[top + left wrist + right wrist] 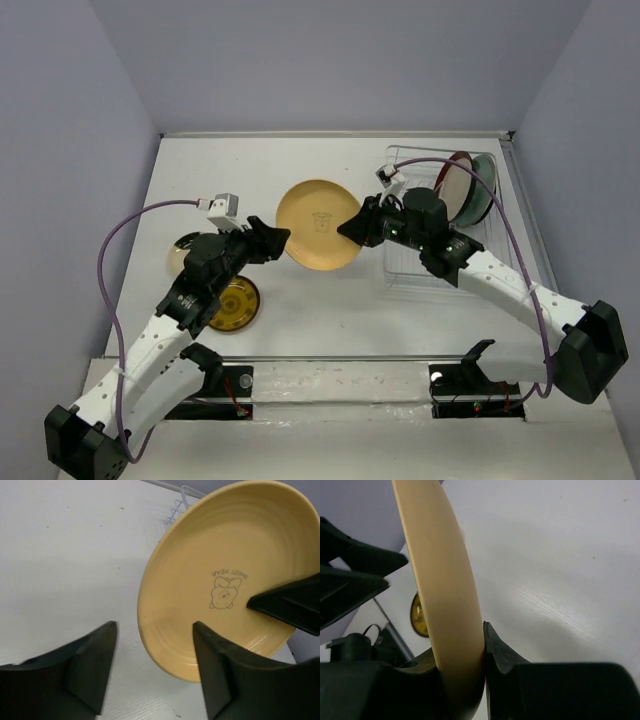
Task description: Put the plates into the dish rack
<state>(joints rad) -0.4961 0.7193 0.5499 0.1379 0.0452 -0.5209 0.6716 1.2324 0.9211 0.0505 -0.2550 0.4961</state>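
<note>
Your left arm [150, 345], white links and black joints, reaches up-table from near-left base, elbow bent, wrist angled right. Black two-finger left gripper [277, 238] has jaws spread wide. Your right arm [500, 282] stretches from near-right base leftward toward table centre. Black right gripper [352, 228] clamped, with fingers [502, 655] pinching rim of round peach-orange plate [318, 225], plate held tilted. Grippers face each other, tips near.

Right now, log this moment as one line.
right end effector: shut on peach-orange plate | left end effector: open, beside it | dish rack: beige plate, teal plate | amber plate: on table
</note>
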